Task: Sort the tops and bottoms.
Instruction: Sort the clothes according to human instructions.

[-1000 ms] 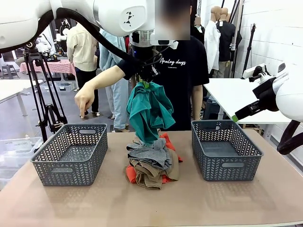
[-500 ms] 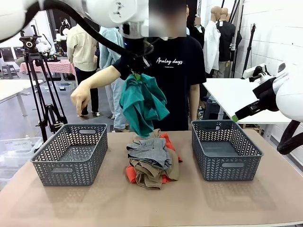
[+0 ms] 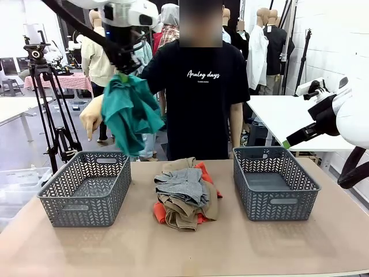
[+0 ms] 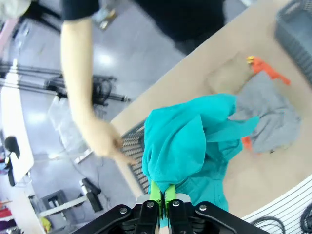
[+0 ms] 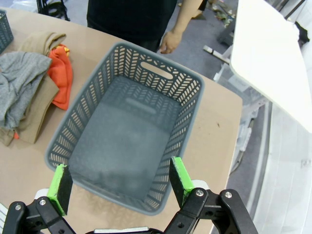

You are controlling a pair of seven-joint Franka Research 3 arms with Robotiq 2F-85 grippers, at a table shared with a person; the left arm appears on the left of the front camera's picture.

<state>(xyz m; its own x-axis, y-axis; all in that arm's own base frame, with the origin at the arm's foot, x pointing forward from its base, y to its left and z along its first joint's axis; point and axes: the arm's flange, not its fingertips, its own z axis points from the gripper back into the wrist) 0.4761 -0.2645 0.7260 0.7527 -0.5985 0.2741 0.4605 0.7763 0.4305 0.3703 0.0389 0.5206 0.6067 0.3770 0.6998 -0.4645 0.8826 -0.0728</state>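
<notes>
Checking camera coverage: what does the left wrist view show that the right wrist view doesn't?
Left wrist view: the left jaws shut on the teal garment, and the person's hand by the left basket. Right wrist view: the open right jaws, the person's other hand, a white side table. Both: the grey garment, orange garment, khaki garment, tabletop and right basket.

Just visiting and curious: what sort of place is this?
Probably a robotics lab or test workshop: a white robot arm holds a teal garment above a table with two grey baskets, and a tripod stands on the bare floor behind.
</notes>
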